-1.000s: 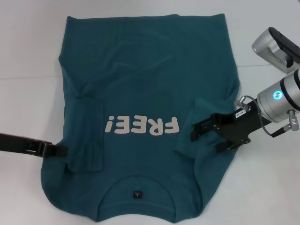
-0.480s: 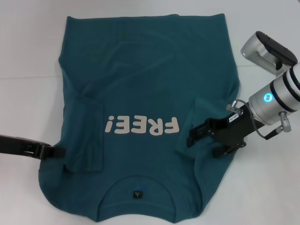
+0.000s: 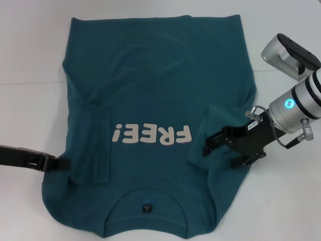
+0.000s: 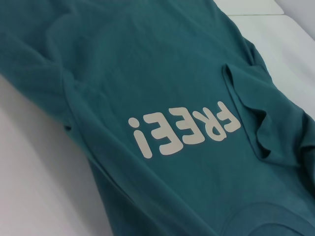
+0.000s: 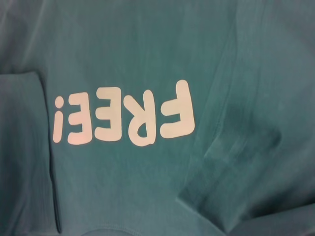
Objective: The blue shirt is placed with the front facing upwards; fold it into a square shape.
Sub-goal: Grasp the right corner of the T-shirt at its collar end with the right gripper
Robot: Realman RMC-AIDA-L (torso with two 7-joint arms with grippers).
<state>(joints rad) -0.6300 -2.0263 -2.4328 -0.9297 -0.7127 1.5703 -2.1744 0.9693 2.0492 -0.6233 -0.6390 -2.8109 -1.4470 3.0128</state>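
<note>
- Right claw [image 3: 207, 144] hovers over the shirt's folded-in sleeve [image 3: 213, 135]; its jaw is open.
- Left claw [image 3: 67, 163] sits at the opposite sleeve edge, jaw closed on the cloth.
- Blue shirt [image 3: 155, 80] lies flat on the white table [image 3: 30, 50], both sleeves tucked inward; folding the sides likely comes next.
- White chest lettering [image 3: 152, 134] reads "FREE!".

A dark teal-blue shirt [image 3: 155, 100] lies flat, front up, filling most of the head view. Its round collar, with a small dark tag, is at 6 o'clock; the hem is at 12. White "FREE!" lettering reads upside down. Both short sleeves are folded inward onto the chest.
</note>
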